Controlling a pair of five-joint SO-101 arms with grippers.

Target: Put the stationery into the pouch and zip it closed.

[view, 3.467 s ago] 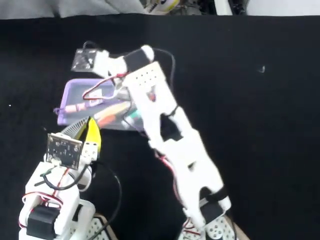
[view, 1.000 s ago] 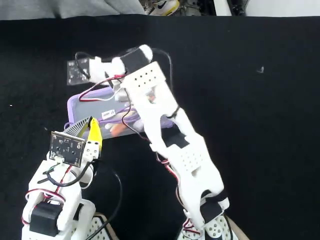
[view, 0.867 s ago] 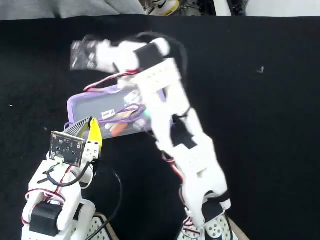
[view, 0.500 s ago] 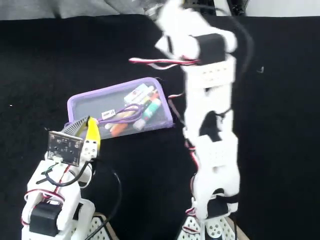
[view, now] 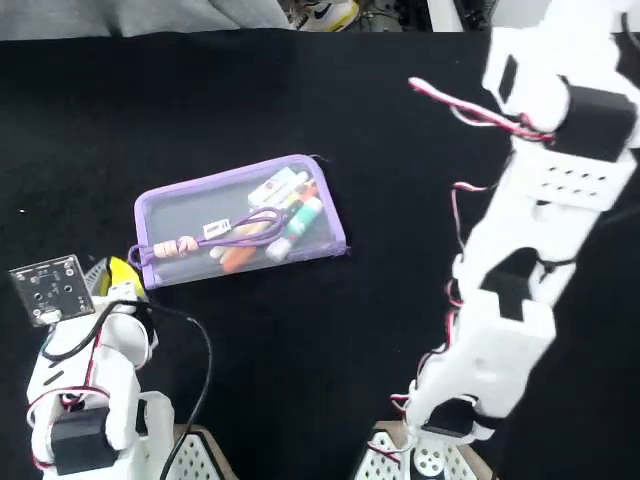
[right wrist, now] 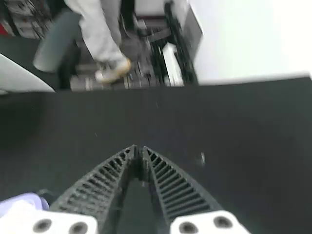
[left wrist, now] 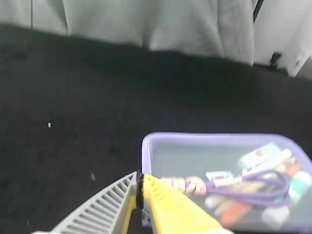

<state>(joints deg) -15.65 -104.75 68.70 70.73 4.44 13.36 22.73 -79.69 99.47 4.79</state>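
Purple mesh: the pouch [view: 190,205] is lying flat on the black table [view: 400,150], left of the middle. Its long axis is running from left to right, with the right end tilting a little toward the far side. We are seeing the stationery [view: 285,205] through the mesh, already inside. We are judging the zip to be drawn closed, though we cannot be sure of it.

The left gripper [left wrist: 140,181] is sitting just beside the pouch's near left corner with its grey and yellow jaws pressed together. They are not pinching that corner. The right gripper [right wrist: 139,163] is clenched on nothing and hanging high over the right side, well apart from the pouch.

So we are taking the left gripper as the nearer one. The pouch is stretching away ahead of it and to its right, so any last pull on the zip would be following that long axis.
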